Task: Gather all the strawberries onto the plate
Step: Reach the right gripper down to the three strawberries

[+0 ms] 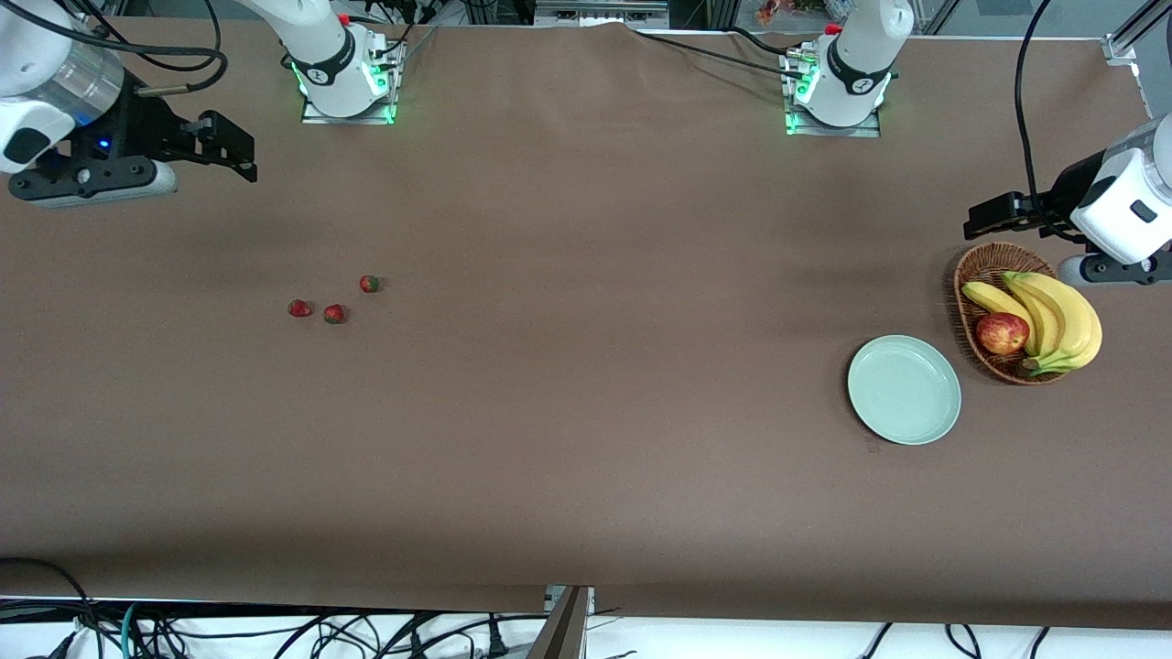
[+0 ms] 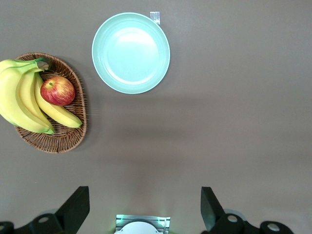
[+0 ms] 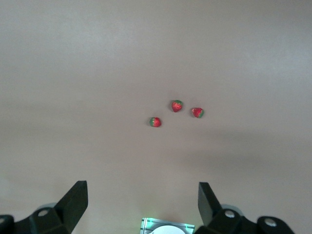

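Three strawberries lie close together on the brown table toward the right arm's end: one, one and one. They also show in the right wrist view. The pale mint-green plate lies empty toward the left arm's end, beside the basket; it also shows in the left wrist view. My right gripper is open and empty, up in the air at its end of the table. My left gripper is open and empty, up over the table by the basket's edge.
A brown wicker basket beside the plate holds bananas and a red-yellow apple. The two arm bases stand along the table's edge farthest from the front camera. Cables hang at the front edge.
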Controlling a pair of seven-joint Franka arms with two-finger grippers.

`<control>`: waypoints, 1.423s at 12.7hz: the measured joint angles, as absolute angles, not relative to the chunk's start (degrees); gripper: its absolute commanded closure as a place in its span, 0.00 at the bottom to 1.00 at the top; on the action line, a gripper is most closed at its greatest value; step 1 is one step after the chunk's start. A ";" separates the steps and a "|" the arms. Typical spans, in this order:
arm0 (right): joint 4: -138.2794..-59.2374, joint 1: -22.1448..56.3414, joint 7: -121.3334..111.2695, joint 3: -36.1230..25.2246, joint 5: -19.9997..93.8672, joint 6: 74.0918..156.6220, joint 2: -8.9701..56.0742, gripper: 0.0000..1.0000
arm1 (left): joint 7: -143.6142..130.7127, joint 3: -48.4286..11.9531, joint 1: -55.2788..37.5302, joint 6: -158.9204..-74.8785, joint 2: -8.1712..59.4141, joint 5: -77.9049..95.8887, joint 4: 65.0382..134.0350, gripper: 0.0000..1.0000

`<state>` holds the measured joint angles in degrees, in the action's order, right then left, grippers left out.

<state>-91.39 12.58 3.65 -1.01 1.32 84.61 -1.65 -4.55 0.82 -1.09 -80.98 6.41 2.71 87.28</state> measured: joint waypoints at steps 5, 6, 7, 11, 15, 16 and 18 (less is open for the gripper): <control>-91.59 10.60 4.07 1.09 0.67 84.74 -1.44 0.00 | -4.52 0.70 -1.12 -81.08 7.88 2.71 84.24 0.00; -92.54 10.52 4.07 1.09 0.51 85.00 -1.24 0.00 | -4.51 0.66 -1.13 -81.08 8.02 2.71 84.09 0.00; -94.97 10.51 4.08 1.09 0.41 86.68 -1.05 0.00 | -4.51 0.66 -1.13 -81.07 8.11 2.71 84.00 0.00; -115.70 10.50 5.77 1.19 0.34 106.04 0.02 0.00 | -4.45 0.86 -0.93 -81.07 8.52 2.72 83.88 0.00; -129.97 10.50 6.79 1.41 0.34 121.74 1.81 0.00 | -4.42 0.53 -1.79 -81.07 8.86 2.73 83.75 0.00; -132.62 10.50 6.84 1.42 0.34 125.24 2.21 0.01 | -4.42 0.52 -2.03 -81.07 8.86 2.73 83.72 0.00; -137.18 10.50 8.26 1.55 0.35 133.31 3.68 0.01 | -4.42 0.52 -2.11 -81.07 8.86 2.73 83.70 0.00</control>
<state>-137.18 10.50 8.26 1.55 0.35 133.31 3.68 -4.42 0.52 -2.11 -81.07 8.86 2.73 83.70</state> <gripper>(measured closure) 0.004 0.000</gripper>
